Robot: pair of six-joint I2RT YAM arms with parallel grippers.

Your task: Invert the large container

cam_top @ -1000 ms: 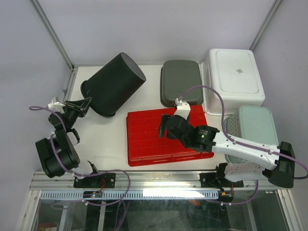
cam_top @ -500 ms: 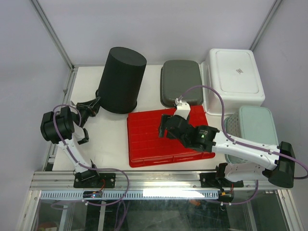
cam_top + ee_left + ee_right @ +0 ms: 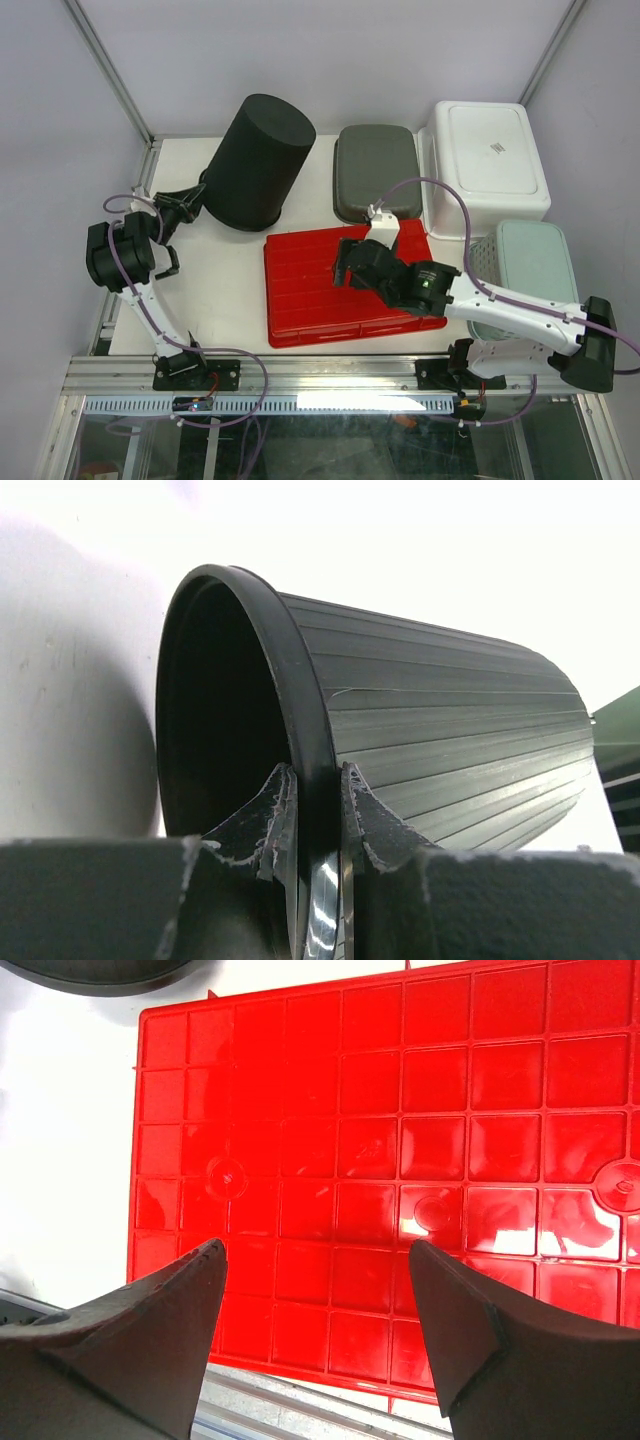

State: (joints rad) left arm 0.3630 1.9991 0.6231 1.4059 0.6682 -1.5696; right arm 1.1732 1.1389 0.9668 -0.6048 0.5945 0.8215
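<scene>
The big black bin is at the back left of the table, mouth down and tipped a bit. The left claw pinches its rim. The right claw is spread wide over the red tray. The white tub has a small mark, too tiny to read

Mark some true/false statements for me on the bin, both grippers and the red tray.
1. The left gripper is shut on the rim of the black bin. True.
2. The black bin rests flat on its mouth. False: it is tilted, and the left wrist camera sees into its mouth.
3. The right gripper grips the red tray. False: it is open above the tray.
4. A white tub sits beside a grey tub at the back. True.
</scene>
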